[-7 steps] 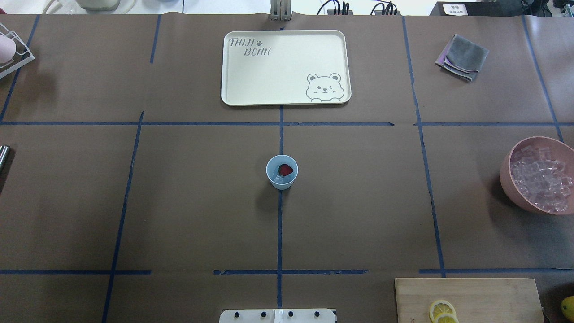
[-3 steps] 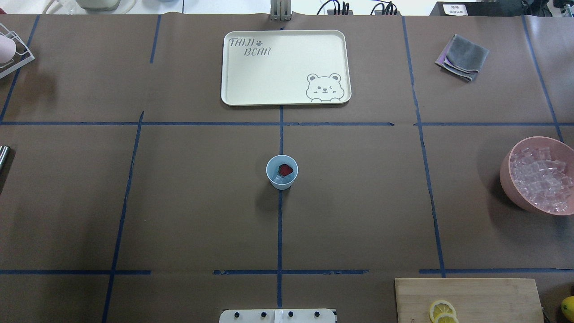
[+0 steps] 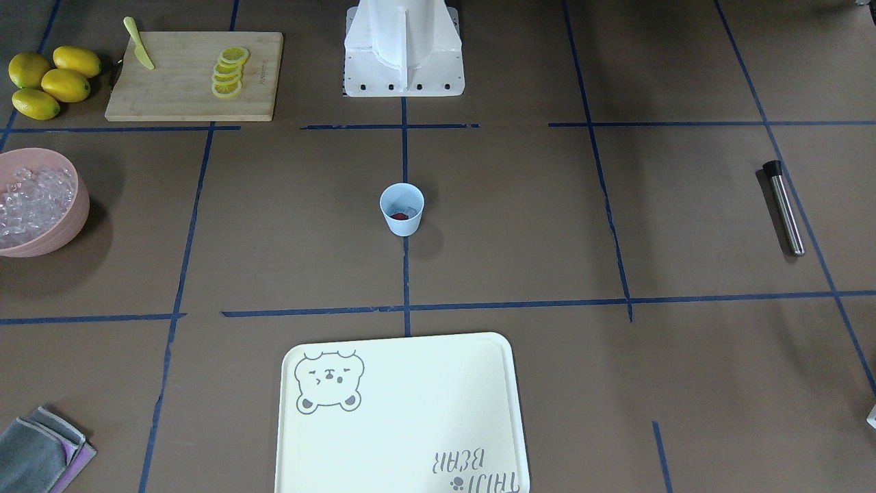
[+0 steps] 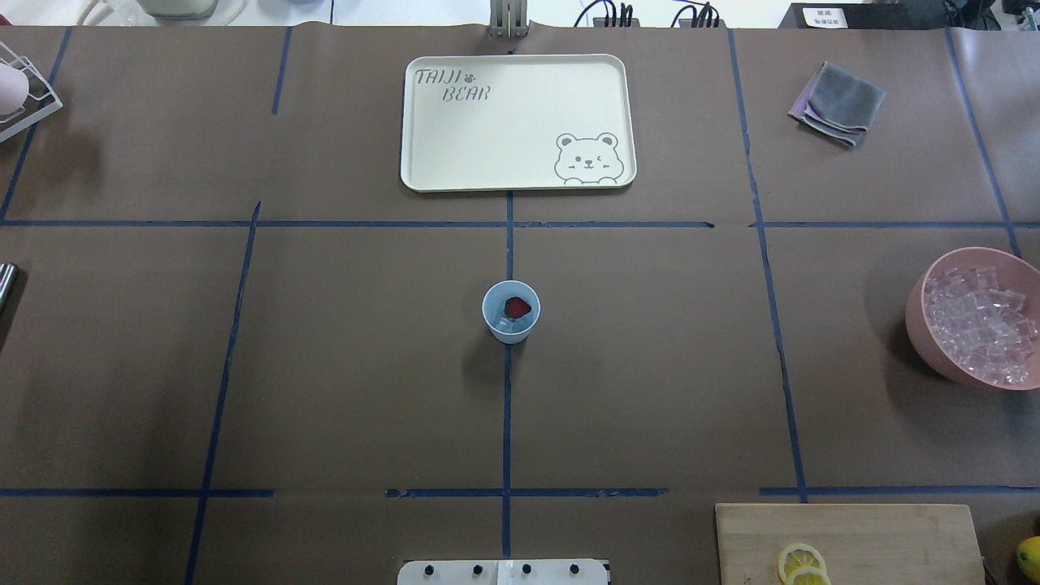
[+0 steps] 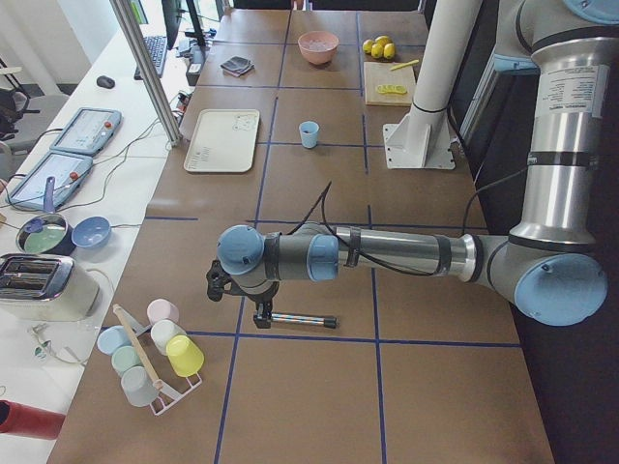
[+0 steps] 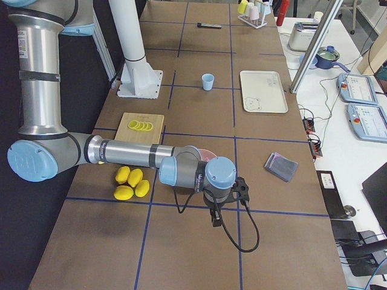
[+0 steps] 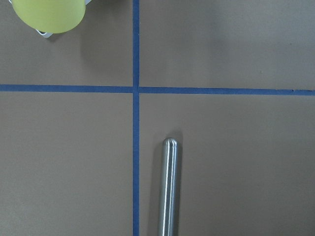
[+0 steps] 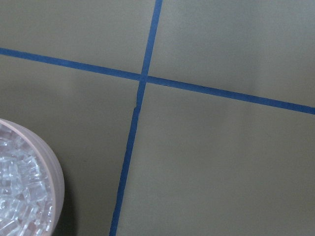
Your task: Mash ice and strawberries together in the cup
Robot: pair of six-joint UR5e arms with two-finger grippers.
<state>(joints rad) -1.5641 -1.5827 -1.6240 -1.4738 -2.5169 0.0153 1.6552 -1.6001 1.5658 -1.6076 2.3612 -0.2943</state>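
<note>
The pale blue cup (image 4: 511, 311) stands upright at the table's centre, on a blue tape line, also seen in the front view (image 3: 402, 209). Inside it lie a red strawberry (image 4: 517, 307) and a piece of ice (image 4: 503, 325). More ice (image 4: 979, 323) fills a pink bowl (image 4: 922, 321) at the right edge. My left gripper (image 5: 261, 314) hangs over a steel rod (image 7: 169, 187) far from the cup; it is open. My right gripper (image 6: 216, 219) hangs beside the pink bowl, and it is open too.
A cream bear tray (image 4: 520, 122) lies beyond the cup. A grey cloth (image 4: 838, 104) sits far right. A cutting board (image 3: 195, 75) with lemon slices, a yellow knife (image 3: 139, 34) and whole lemons (image 3: 51, 81) lie near the robot base (image 3: 404, 48). A cup rack (image 5: 150, 353) stands by the left arm.
Nothing on the table has moved. The shade over the pink bowl of ice has lifted, so the bowl looks brighter now.
</note>
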